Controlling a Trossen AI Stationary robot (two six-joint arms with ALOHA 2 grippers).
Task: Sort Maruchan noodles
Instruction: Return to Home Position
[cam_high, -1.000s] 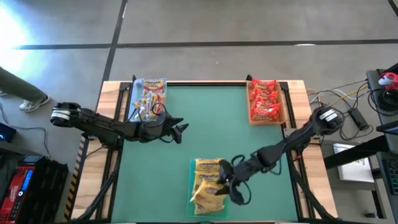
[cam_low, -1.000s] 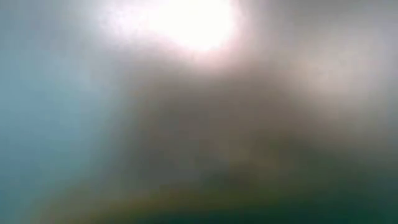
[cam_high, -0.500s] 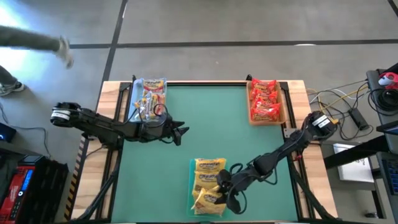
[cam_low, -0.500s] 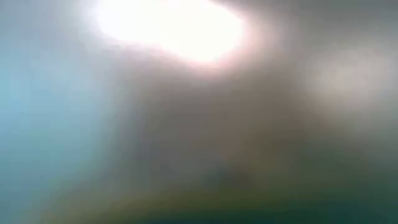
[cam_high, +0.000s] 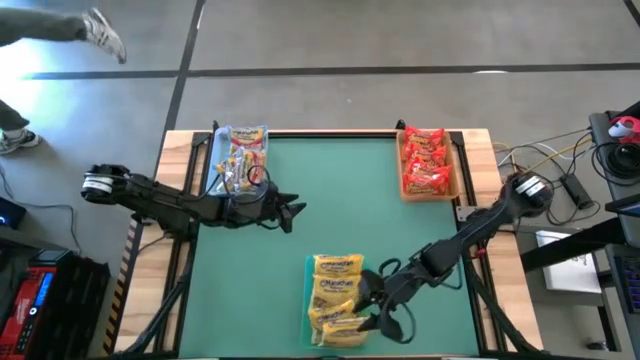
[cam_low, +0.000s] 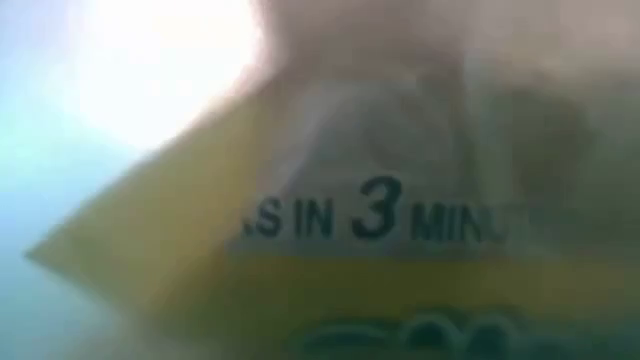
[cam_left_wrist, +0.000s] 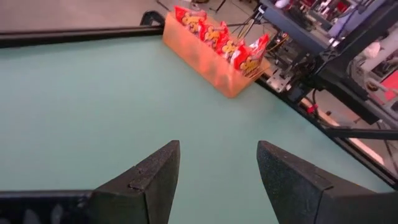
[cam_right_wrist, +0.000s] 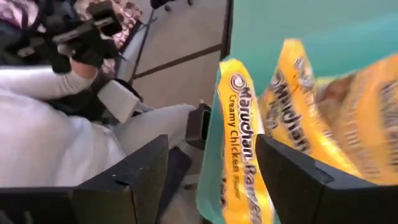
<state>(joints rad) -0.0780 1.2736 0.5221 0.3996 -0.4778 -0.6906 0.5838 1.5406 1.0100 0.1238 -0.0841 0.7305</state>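
Note:
Yellow Maruchan noodle packets (cam_high: 336, 298) lie stacked in a green tray (cam_high: 309, 300) at the table's near middle. One of them fills the low view (cam_low: 330, 250). My right gripper (cam_high: 386, 311) stands open just to the right of them, and the packets (cam_right_wrist: 242, 149) show beyond its fingers. Orange-and-white packets (cam_high: 243, 152) lie in a clear tray at the far left. Red packets (cam_high: 424, 160) fill a tan tray (cam_left_wrist: 208, 62) at the far right. My left gripper (cam_high: 292, 210) hangs open over the mat near the clear tray, with nothing between its fingers (cam_left_wrist: 217, 149).
The green mat (cam_high: 360, 210) is bare between the three trays. Cables and gear (cam_high: 590, 170) sit beyond the table's right edge. A person in a white sleeve (cam_right_wrist: 56, 130) sits past the near edge, and a person's shoe (cam_high: 103, 36) shows on the floor at the far left.
My right gripper has opened and moved a little toward the table's near edge, letting go of a yellow packet. That packet has settled on the near end of the stack, right in front of the low camera. A person has walked past at the far left.

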